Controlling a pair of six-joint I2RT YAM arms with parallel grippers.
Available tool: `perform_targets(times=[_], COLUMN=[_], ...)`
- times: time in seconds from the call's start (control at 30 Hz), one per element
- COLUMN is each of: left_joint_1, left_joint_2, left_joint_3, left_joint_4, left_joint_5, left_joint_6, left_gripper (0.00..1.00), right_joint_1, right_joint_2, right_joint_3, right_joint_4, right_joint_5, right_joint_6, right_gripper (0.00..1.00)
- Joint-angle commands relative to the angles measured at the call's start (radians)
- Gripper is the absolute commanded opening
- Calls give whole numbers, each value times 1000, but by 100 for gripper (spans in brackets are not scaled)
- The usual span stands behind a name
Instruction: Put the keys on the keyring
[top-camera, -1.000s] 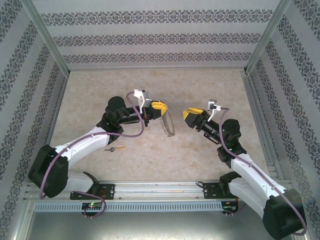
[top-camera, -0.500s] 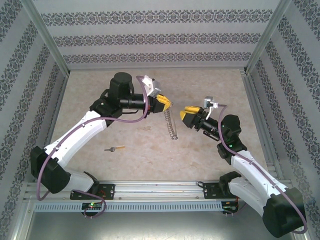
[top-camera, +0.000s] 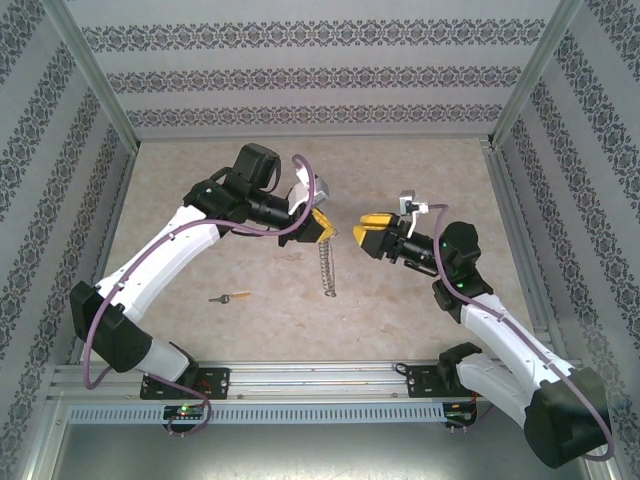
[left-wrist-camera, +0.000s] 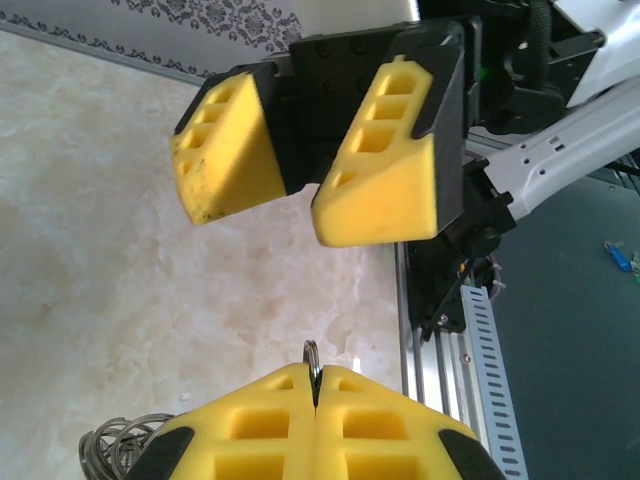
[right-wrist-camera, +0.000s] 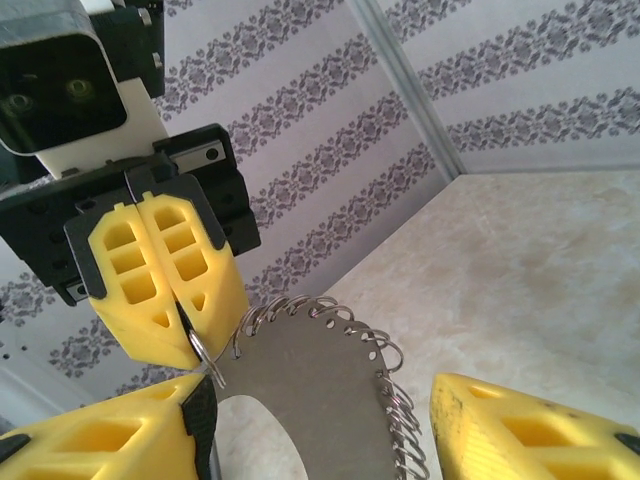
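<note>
One key (top-camera: 232, 297) is seen on the desk (top-camera: 430, 170), left of the left end effector (top-camera: 326, 230) and nearer the arm bases. One keyring (top-camera: 326, 268) is clamped in that end effector and hangs beneath it. The right end effector (top-camera: 360, 238) is held wide, just beside it.

Tight gap btwn L gripper (top-camera: 326, 228) & R gripper (top-camera: 362, 236); keyring (top-camera: 327, 268) dangling from L one blocks passage under it. Key (top-camera: 232, 297) sits apart, bare table (top-camera: 190, 180) all round it.
</note>
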Motion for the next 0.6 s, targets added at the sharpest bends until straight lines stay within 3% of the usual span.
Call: perform_targets(times=[0.0, 0.57], left_joint_1=[-13, -21], left_joint_2=[2, -5], left_joint_3=[28, 27], left_joint_4=[-58, -51], left_joint_5=[47, 52], left_joint_6=[50, 51], left_gripper=[0, 0], right_joint_1=[29, 109], right_joint_2=[21, 85], right_joint_3=[42, 86], right_joint_4=[49, 51], right_joint_5=[-77, -110], right_joint_6=[-22, -64], right_gripper=[59, 49])
